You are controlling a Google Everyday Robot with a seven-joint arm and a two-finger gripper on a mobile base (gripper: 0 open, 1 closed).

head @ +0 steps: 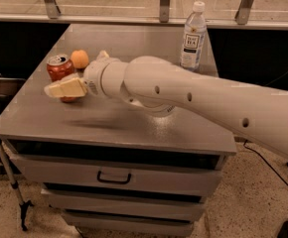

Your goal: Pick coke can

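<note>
The coke can [59,67] is stood near the left edge of the desk [134,128], just beside an orange [79,59]. The pincer [65,88] is seen across its lower front; it is open. The can could be toppled by a skewed approach.

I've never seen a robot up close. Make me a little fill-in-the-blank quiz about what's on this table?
The gripper is low in front of the coke can, whose body is ___.
The round fruit beside the can is an ___.
The water bottle stands upright, away from the can, and has a ___ cap.
Missing words: red; orange; white.
</note>
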